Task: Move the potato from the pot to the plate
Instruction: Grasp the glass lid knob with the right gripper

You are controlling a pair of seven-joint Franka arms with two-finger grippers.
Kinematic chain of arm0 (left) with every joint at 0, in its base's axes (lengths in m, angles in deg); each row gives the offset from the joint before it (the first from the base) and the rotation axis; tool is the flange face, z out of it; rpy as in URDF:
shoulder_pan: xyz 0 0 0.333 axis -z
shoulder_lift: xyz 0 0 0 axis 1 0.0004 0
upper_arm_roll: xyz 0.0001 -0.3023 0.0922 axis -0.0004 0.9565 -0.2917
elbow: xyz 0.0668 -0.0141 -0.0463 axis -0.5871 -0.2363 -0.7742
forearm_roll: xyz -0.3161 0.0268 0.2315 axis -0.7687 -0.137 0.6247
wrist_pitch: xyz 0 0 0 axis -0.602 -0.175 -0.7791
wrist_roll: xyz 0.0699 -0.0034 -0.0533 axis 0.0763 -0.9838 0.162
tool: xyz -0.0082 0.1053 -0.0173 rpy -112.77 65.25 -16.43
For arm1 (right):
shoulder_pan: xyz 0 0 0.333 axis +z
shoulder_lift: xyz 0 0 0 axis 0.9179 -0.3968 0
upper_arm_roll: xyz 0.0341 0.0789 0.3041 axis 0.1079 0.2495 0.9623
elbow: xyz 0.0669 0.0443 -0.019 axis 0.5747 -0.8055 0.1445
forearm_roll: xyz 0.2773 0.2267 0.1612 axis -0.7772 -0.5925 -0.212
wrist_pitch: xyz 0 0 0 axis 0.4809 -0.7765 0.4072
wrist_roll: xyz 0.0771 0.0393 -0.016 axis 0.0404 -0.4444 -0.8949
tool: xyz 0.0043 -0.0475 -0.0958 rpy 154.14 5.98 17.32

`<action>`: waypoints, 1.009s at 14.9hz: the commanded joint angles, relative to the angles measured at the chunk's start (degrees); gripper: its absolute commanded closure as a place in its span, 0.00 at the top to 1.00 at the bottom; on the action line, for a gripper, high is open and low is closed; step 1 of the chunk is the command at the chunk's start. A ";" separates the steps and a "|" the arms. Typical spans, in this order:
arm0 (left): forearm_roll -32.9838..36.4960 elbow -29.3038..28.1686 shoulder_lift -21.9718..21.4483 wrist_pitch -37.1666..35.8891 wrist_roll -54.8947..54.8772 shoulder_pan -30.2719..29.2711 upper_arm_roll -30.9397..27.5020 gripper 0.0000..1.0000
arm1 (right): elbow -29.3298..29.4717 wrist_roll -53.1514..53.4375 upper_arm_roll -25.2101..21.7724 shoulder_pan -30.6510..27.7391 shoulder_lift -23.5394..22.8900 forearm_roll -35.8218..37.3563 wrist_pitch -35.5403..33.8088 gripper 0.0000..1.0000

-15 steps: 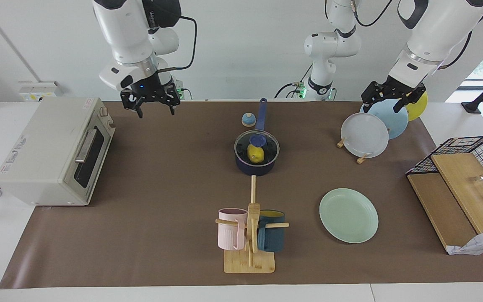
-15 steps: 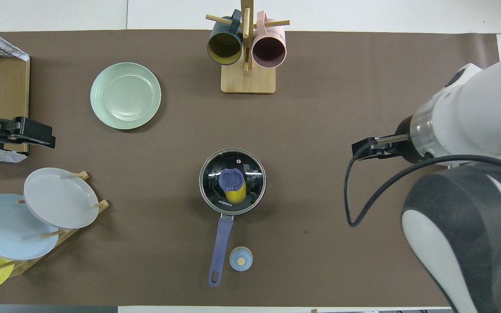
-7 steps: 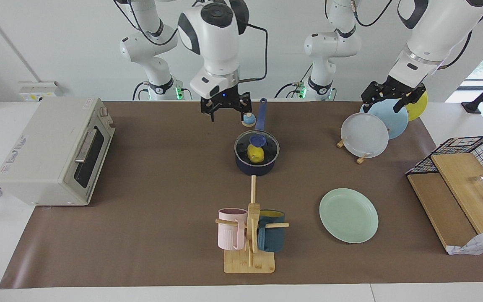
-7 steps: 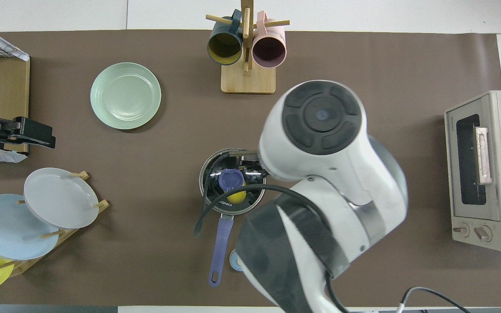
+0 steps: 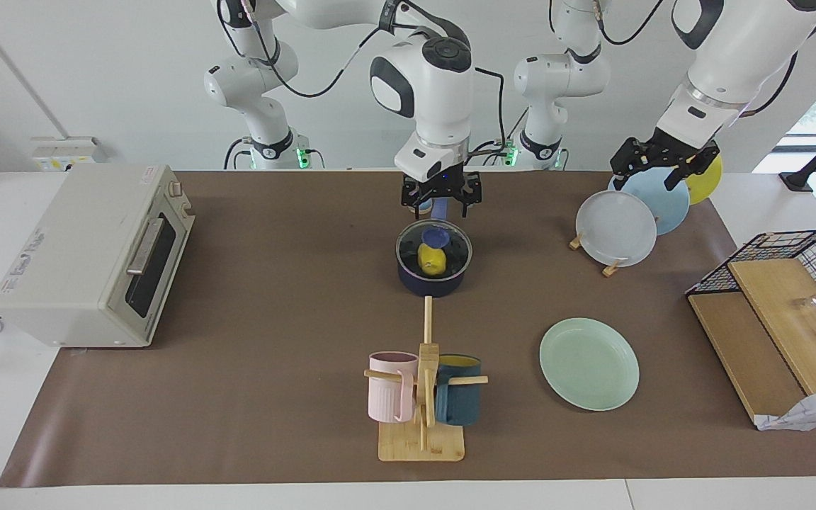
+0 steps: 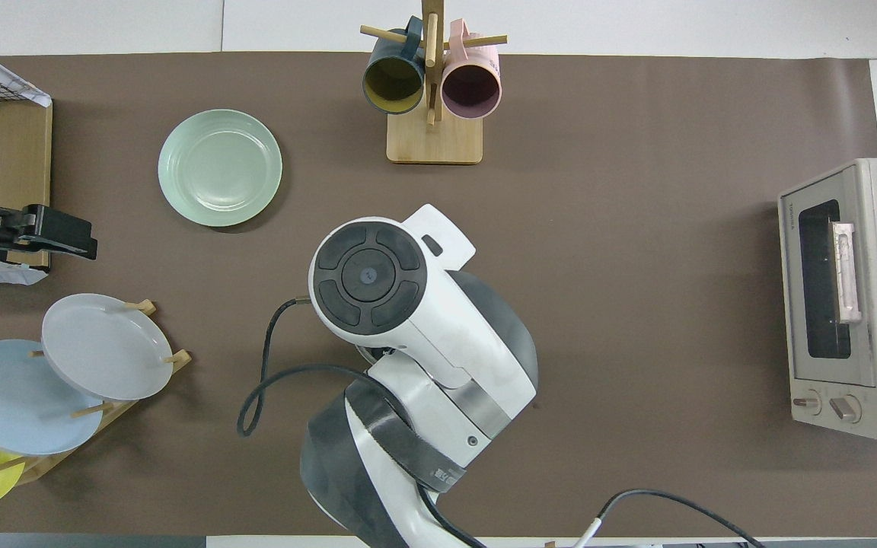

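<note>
Toaster oven (image 5: 93, 255) sits at the right arm's end of the table, door facing the centre. Right gripper (image 5: 440, 202) hangs over the pot's lid, fingers spread apart & pointing down, holding nothing (from overhead the arm hides the pot entirely). Pot (image 5: 434, 265) is mid-table w/ a glass lid (image 5: 434, 241) on it; potato (image 5: 432, 259) shows yellow through the lid, inside the pot. Mug rack (image 5: 422, 397) w/ a pink & a dark blue mug stands farther from the robots than the pot. Plate (image 5: 588, 363) lies bare, toward the left arm's end, well apart from the pot. Left gripper (image 5: 663, 164) waits over the plate rack (image 5: 627, 212); fingers look spread, empty.
</note>
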 commanded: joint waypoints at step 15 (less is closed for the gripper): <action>0.67 0.00 -0.58 -1.01 0.23 -0.08 -0.05 1.00 | -8.95 2.04 -0.01 0.65 -0.26 4.33 6.86 0.98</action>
